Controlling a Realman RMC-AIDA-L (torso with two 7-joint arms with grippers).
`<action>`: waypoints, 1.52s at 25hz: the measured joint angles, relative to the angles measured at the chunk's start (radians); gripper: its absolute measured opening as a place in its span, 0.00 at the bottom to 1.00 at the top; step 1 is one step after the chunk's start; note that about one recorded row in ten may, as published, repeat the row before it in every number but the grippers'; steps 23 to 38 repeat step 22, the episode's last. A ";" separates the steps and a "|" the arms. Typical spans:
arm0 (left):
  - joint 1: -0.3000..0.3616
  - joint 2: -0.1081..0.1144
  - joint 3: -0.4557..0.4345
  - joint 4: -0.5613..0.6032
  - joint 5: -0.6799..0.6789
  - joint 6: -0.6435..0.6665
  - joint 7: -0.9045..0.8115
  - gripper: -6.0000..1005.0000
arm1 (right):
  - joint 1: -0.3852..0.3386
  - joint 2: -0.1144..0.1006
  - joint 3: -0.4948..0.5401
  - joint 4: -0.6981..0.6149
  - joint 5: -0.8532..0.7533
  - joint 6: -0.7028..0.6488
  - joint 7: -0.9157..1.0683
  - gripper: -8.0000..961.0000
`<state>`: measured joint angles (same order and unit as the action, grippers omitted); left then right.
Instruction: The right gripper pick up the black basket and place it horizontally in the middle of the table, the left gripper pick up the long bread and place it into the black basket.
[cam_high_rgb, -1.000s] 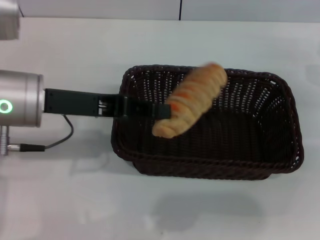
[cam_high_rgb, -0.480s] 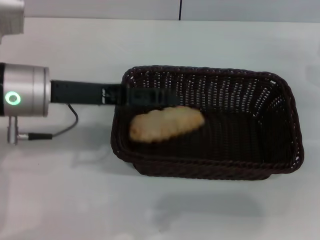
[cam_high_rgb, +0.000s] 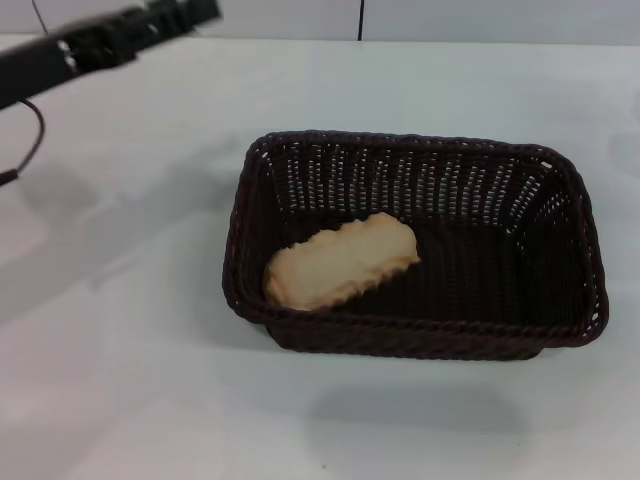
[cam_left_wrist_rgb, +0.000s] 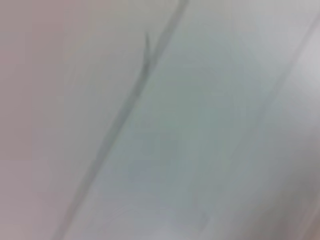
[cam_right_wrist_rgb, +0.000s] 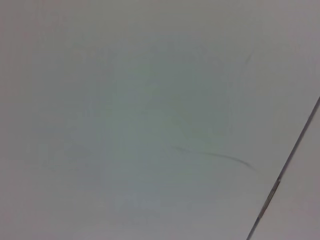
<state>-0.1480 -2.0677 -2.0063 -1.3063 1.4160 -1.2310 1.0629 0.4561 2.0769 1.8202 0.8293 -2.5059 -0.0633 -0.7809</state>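
Bread (cam_high_rgb: 342, 262) now lies flat in the left part of the black basket (cam_high_rgb: 560, 180) on the white table (cam_high_rgb: 150, 380), pale side up. A second ago the left gripper (cam_high_rgb: 185, 14) held it above; it has pulled back to the far left corner, blurred, maybe open, hard to say. Right gripper is out of sight.

Blurred pale surface (cam_left_wrist_rgb: 210, 130), dark seam (cam_left_wrist_rgb: 125, 110)

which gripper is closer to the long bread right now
Left. The left gripper is up at the table's far left corner, well clear of the long bread in the black basket. The right gripper is out of view.
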 joint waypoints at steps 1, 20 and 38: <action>0.001 0.001 -0.008 0.037 -0.044 0.014 0.062 0.80 | 0.001 0.000 0.000 -0.004 0.001 0.000 0.001 0.42; -0.114 -0.002 -0.285 0.761 -0.570 0.070 1.230 0.81 | 0.014 0.006 -0.004 -0.067 0.053 -0.031 0.010 0.42; -0.120 -0.002 -0.286 0.809 -0.616 0.071 1.358 0.81 | 0.017 0.008 -0.013 -0.086 0.070 -0.057 0.010 0.42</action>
